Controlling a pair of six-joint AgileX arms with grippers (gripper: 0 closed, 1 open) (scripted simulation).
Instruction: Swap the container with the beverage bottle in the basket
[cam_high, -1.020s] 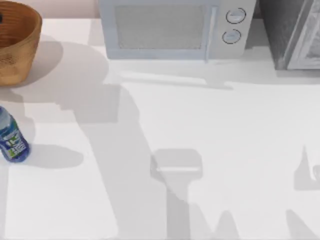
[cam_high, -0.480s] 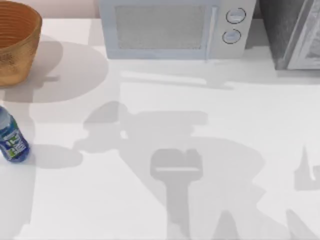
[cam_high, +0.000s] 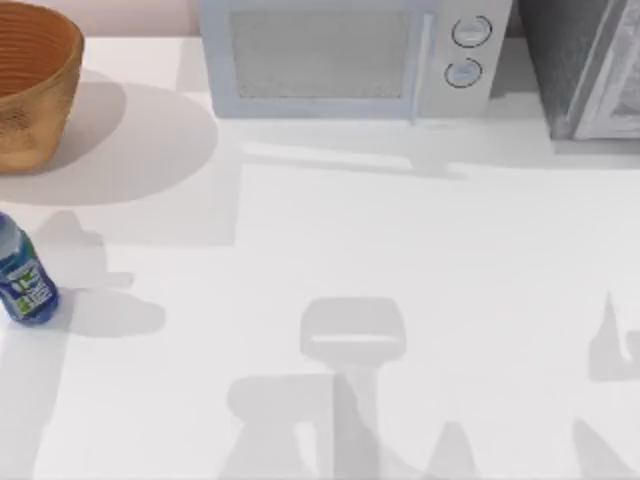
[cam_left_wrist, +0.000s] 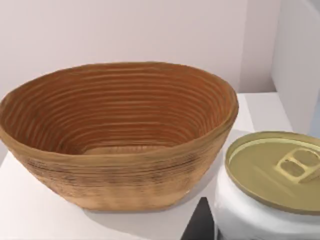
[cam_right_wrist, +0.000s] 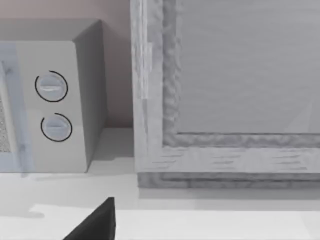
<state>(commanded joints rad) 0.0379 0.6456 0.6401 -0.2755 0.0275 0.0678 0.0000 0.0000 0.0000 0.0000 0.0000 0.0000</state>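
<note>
Woven orange-brown wicker basket (cam_high: 35, 85), bowl-shaped, at the table's (cam_high: 400, 250) far left corner, interior empty. White can with dull gold pull-tab top (cam_left_wrist: 272, 185) close before the left wrist camera, beside a dark finger (cam_left_wrist: 200, 225), outside the basket; grip cannot be told. Blue plastic bottle (cam_high: 22, 275) upright at the left edge, near the basket. Broad bare table centre and right, up to a white microwave (cam_high: 350, 60).

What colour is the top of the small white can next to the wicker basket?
Dull gold, with a matching pull tab, on the small white cylindrical can; the left wrist view shows it best.
</note>
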